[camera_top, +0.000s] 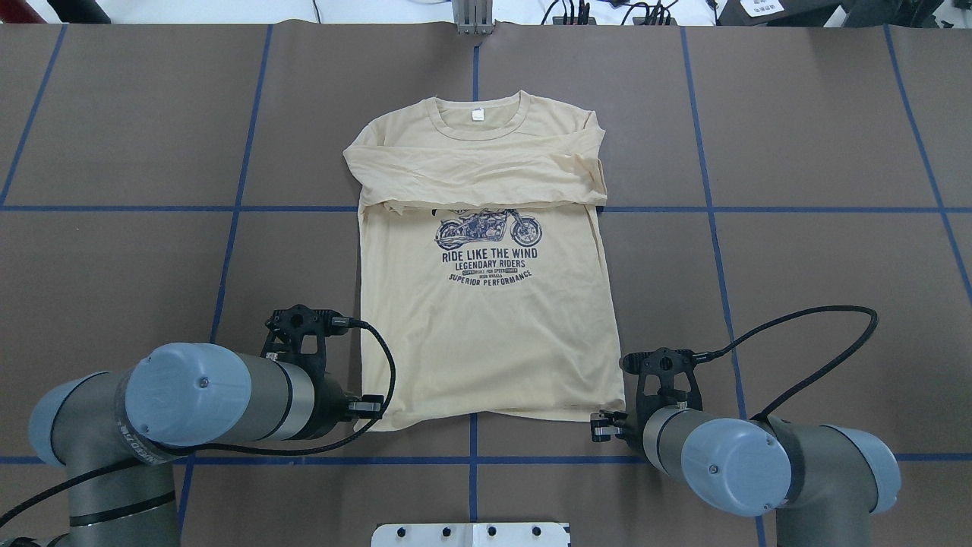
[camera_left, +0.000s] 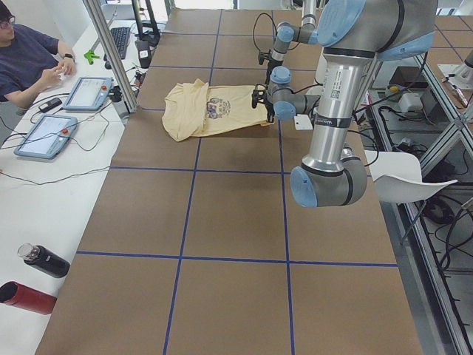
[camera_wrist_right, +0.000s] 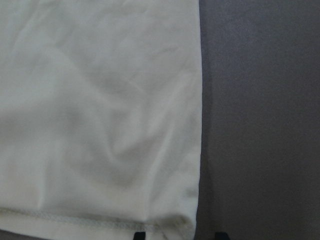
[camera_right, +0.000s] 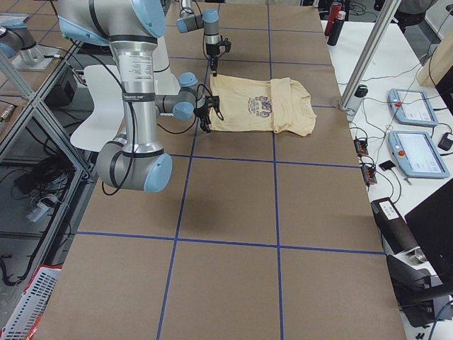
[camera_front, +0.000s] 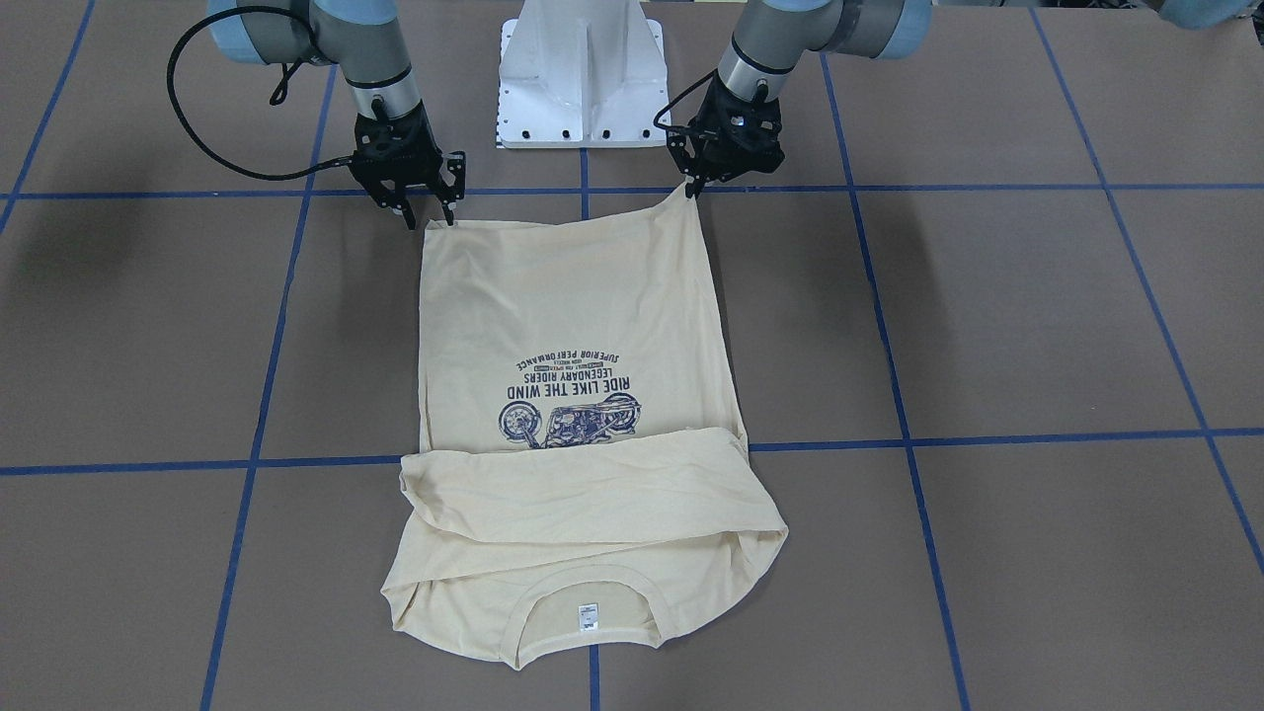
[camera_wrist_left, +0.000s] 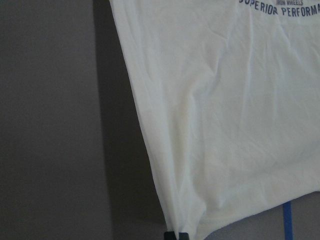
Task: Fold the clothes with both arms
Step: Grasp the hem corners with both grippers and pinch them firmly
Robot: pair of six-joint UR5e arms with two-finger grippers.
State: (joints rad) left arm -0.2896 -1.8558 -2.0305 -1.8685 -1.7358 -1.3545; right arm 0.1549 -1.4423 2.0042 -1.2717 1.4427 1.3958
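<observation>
The pale cream-yellow T-shirt [camera_front: 573, 296] lies flat, print up, neck label [camera_front: 589, 616] towards the far side from the robot. Both long sleeves are folded across its chest [camera_top: 474, 171]. My left gripper [camera_front: 691, 190] is shut on one hem corner and pulls it up into a small peak. In the left wrist view its tips [camera_wrist_left: 175, 235] pinch the cloth [camera_wrist_left: 220, 125]. My right gripper [camera_front: 430, 219] stands open at the other hem corner. In the right wrist view the hem's stitched edge [camera_wrist_right: 100, 220] lies partly between the spread fingertips [camera_wrist_right: 140, 235].
The white pedestal base [camera_front: 583, 79] stands just behind the hem. Blue tape lines [camera_front: 899, 395] cross the brown table. At the left end a person [camera_left: 29, 59] sits by tablets [camera_left: 44, 137], near two bottles [camera_left: 44, 260] and a metal post [camera_left: 111, 52].
</observation>
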